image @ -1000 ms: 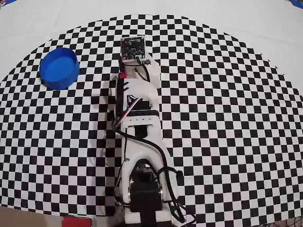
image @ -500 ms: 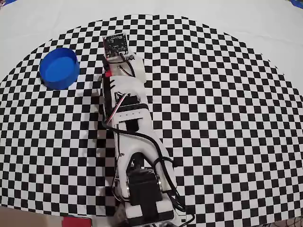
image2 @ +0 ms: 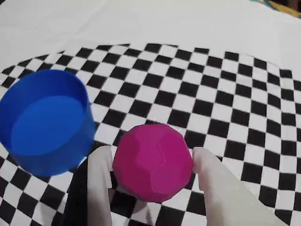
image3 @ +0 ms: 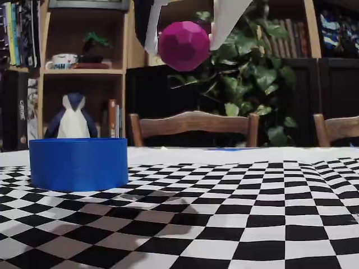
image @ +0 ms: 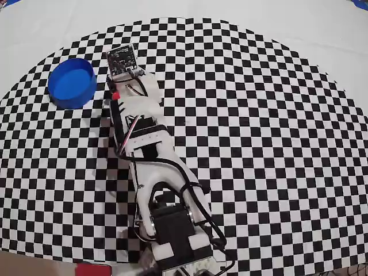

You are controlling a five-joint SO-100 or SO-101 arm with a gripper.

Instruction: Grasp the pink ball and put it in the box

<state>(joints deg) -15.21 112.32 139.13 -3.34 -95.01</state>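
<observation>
While the gripper [image2: 153, 162] hangs high over the checkered cloth [image3: 235, 213], its two white fingers [image2: 101, 188] are closed on either side of the ball [image2: 153, 162], which they hold clear of the table in the fixed view [image3: 184, 46]; the box [image3: 78, 164] stands on the cloth, lower and to the left there; in the overhead view the arm [image: 146, 149] reaches toward the box [image: 72, 83], its tip just to the box's right; in the wrist view the box [image2: 44, 122] shows left of the ball.
</observation>
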